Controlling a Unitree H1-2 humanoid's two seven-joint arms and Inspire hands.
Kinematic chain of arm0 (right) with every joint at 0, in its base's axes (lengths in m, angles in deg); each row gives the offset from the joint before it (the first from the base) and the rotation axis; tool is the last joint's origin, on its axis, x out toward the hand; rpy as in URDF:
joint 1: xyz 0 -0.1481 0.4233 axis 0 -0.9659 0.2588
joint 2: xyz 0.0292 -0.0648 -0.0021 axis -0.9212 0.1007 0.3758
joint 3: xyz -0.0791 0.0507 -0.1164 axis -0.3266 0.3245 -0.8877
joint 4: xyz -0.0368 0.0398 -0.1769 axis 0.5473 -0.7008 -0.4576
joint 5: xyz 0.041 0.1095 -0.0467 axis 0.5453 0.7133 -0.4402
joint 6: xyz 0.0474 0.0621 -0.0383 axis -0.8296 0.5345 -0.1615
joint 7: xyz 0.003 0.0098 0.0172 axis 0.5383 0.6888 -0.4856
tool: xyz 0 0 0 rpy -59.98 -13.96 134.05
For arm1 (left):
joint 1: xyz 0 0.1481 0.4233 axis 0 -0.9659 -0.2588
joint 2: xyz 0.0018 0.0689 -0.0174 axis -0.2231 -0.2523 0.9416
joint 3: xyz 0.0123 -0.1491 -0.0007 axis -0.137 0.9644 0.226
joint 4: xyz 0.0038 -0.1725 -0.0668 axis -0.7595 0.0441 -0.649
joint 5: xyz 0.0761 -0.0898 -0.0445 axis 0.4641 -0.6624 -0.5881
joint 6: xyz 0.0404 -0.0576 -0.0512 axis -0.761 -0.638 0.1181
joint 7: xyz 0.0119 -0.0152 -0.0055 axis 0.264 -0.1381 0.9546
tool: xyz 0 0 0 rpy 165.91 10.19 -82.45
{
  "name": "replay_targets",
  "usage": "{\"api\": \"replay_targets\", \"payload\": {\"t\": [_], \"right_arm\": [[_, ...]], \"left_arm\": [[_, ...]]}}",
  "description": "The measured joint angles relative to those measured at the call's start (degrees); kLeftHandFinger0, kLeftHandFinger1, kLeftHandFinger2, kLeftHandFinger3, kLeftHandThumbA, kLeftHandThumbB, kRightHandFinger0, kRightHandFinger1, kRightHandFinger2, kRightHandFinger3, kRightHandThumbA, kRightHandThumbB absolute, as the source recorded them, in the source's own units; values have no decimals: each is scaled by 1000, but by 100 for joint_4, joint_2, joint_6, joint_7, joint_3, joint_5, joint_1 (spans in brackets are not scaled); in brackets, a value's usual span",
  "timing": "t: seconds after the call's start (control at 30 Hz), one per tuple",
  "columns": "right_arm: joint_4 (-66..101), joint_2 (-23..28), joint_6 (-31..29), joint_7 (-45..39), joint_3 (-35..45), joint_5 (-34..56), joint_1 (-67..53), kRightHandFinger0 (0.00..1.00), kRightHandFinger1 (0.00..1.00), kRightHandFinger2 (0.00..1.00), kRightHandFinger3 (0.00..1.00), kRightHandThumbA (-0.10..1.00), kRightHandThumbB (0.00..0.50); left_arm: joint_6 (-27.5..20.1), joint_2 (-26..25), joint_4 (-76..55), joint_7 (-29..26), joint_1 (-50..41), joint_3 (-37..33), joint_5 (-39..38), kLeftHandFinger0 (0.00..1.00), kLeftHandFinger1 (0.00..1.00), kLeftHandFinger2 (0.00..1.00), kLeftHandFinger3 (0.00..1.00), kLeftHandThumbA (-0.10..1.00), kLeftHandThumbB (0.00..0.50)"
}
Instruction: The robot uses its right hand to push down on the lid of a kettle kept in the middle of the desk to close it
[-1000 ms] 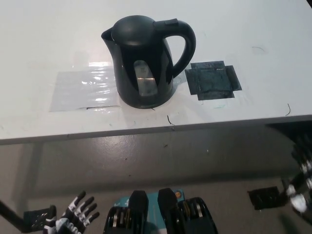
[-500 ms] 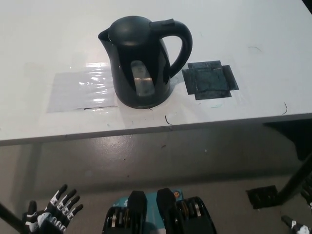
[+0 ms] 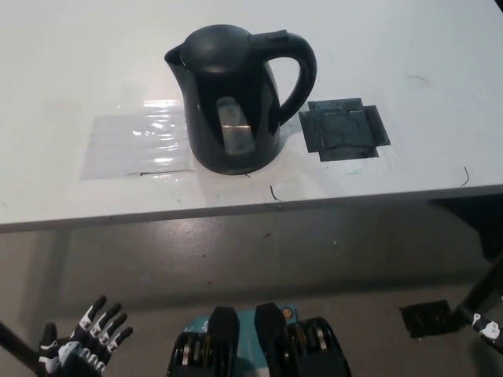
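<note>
A black electric kettle (image 3: 232, 102) stands upright in the middle of the white desk (image 3: 409, 47), spout to the left and handle (image 3: 300, 67) to the right. Its domed lid (image 3: 216, 39) lies down flush on the body. My white left hand (image 3: 82, 344) rests low at the bottom left, below the desk's front edge, with its fingers spread and holding nothing. Of my black right hand (image 3: 489, 328) only a small piece shows at the bottom right corner, far below the kettle. Neither hand is near the kettle.
A square patch of black tape (image 3: 343, 129) lies just right of the kettle. A sheet of clear film (image 3: 137, 145) is stuck down to its left. The desk's front edge (image 3: 236, 210) runs across the picture. A dark plate (image 3: 424, 318) lies on the floor at the lower right.
My right hand has dropped from the right edge to the bottom right corner. The left hand has moved further left. The kettle has stayed put; the view shifted slightly.
</note>
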Motion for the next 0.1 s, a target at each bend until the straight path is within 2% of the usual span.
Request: {"api": "replay_targets", "payload": {"t": [0.1], "right_arm": [[-25,0,0,-1,1,-18,-10,1000,1000,1000,1000,1000,0]], "left_arm": [[-8,0,1,0,0,2,-2,1000,1000,1000,1000,1000,488]]}}
